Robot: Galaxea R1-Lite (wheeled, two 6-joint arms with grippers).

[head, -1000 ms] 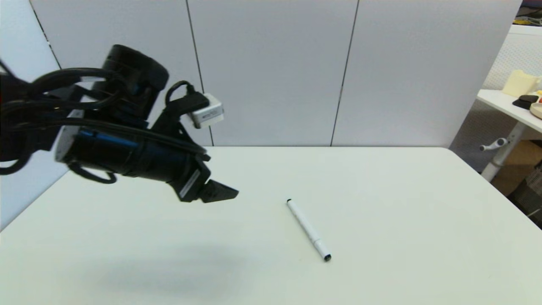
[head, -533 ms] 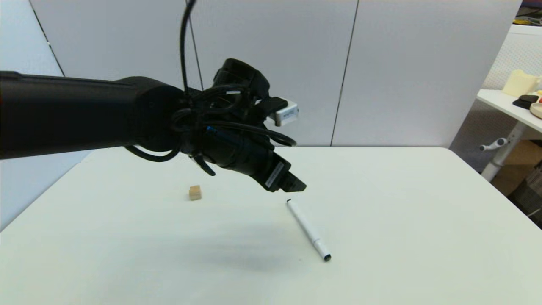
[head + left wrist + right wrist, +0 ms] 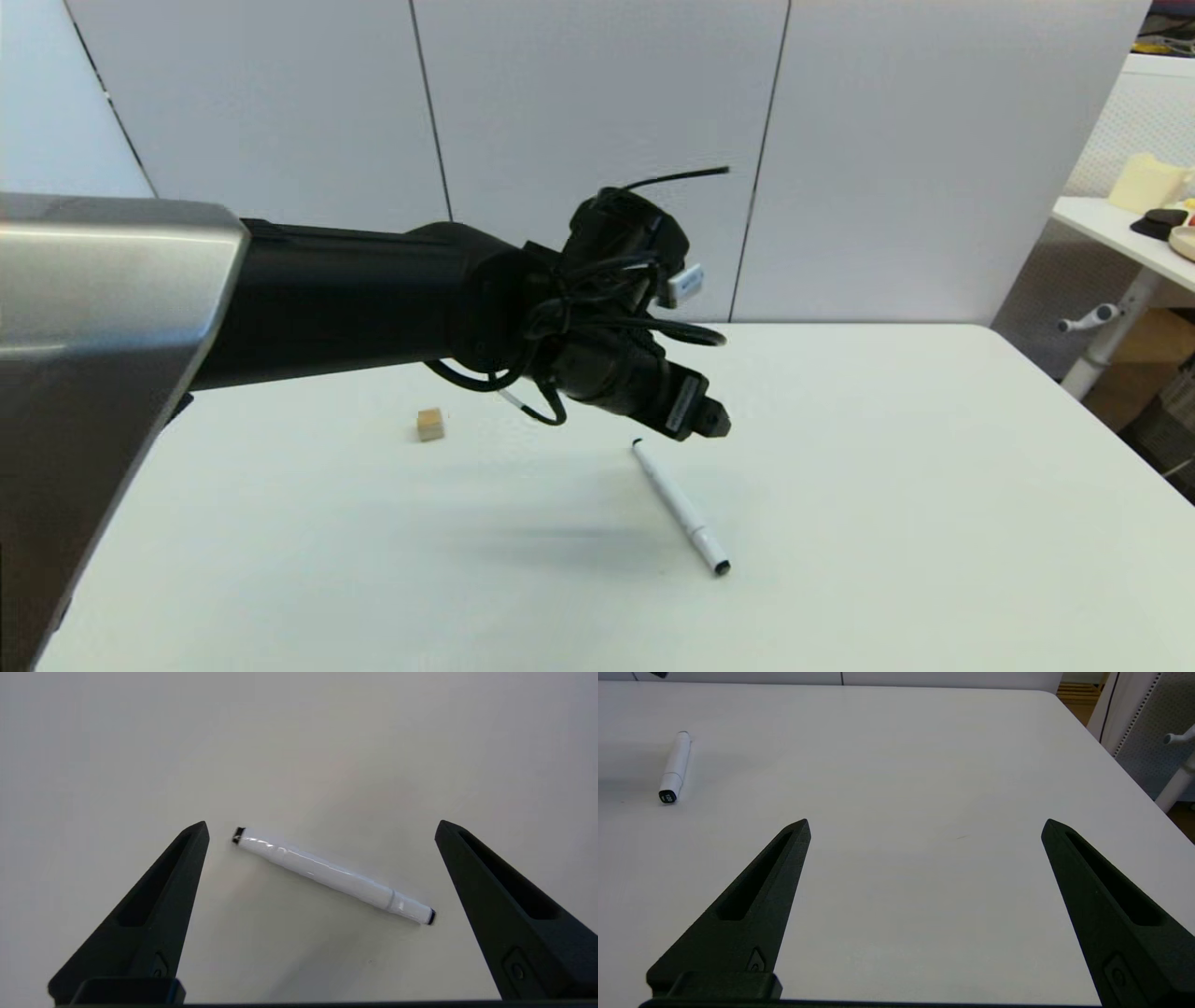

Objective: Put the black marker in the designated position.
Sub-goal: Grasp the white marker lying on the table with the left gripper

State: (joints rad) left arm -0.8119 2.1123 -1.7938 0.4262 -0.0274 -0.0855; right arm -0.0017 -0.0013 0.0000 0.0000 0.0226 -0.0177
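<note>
Since a second ago the left claw has swept rightward to mid-frame, hovering with fingers spread above the black marker, which lies flat and diagonal on the counter, centre-right of the head view. Light, stiff and smooth, it probably rolls easily; mid-barrel looks the safest hold. No readable writing shows. Right claw sits parked, fingers apart.

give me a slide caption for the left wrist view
Open left claw poised above the black marker lying flat on the white table.
</note>
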